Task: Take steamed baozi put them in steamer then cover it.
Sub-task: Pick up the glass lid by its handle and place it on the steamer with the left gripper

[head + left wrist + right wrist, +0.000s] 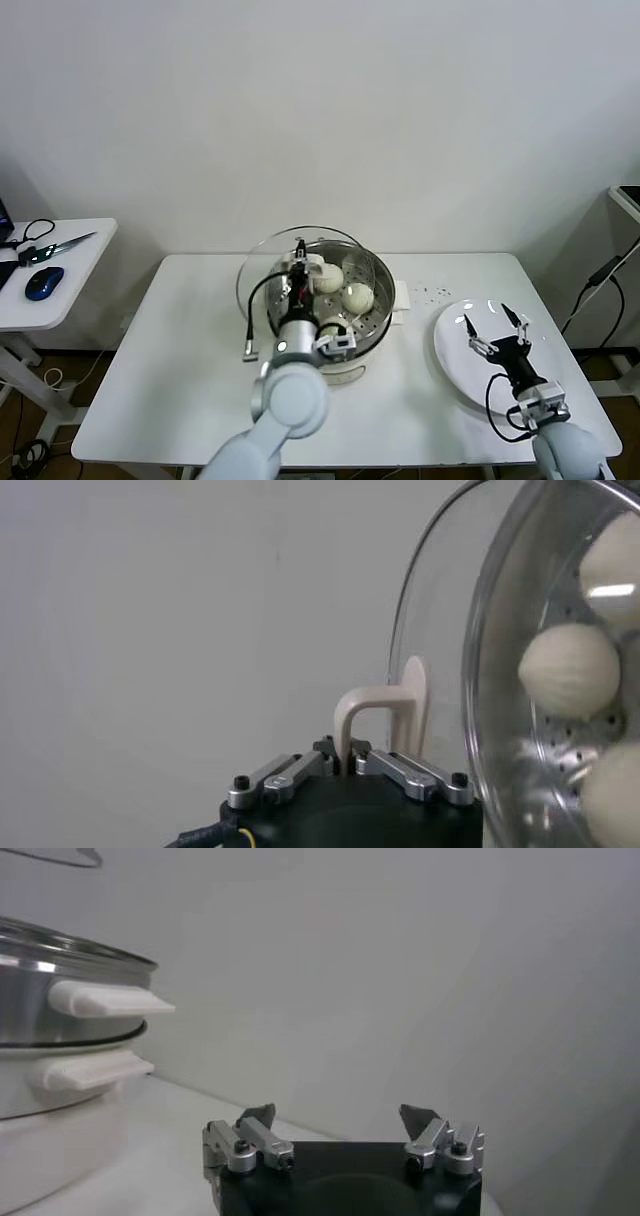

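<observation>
L gripper [300, 262] is clamping tight on the white handle [385, 715] of the cover [275, 272], holding the glass lid tilted over the steamer's [372, 305] left-rear rim, not seated flat. The L arm is reaching across the pot's front, blocking part of the basket. Steamed baozi [358, 296] are sitting inside the steel basket; two are showing clearly in head view, others are partly hidden behind the gripper & lid. Through the glass in L wrist view, buns are lying on the perforated floor.

R gripper [497, 327] is hovering w/ claw spread wide, holding nothing, over the white plate [450, 352] on the table's [180, 340] right side, well apart from the steamer. R wrist view is showing the steamer's side handles [105, 1000] off to one side.

On a side desk [70, 262] at far left, a blue mouse [43, 282] & cables are lying.
</observation>
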Controlling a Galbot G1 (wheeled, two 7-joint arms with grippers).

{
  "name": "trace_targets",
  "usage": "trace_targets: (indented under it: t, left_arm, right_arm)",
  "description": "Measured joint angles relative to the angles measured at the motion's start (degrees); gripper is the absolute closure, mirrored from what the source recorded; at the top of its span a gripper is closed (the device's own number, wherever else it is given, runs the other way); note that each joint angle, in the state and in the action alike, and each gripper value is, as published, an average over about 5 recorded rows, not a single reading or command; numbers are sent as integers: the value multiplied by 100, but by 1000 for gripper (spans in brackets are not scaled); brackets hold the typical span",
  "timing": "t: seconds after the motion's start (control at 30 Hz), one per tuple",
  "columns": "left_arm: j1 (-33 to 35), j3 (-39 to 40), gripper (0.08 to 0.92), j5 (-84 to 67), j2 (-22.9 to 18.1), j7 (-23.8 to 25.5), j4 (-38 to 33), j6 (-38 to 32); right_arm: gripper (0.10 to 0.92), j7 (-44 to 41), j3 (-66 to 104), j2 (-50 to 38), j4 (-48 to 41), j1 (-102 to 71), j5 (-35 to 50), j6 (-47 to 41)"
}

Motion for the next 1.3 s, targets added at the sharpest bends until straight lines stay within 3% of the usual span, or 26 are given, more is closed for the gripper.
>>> trace_targets:
  t: [0.47, 1.3]
  left_arm:
    - [-273, 193, 848, 114, -529, -54, 873, -3]
    - [-430, 265, 848, -7, -596, -188, 1409, -3]
  right_arm:
    - [203, -41, 120, 64, -48, -41, -25, 30]
    - [203, -77, 195, 118, -50, -50, -62, 36]
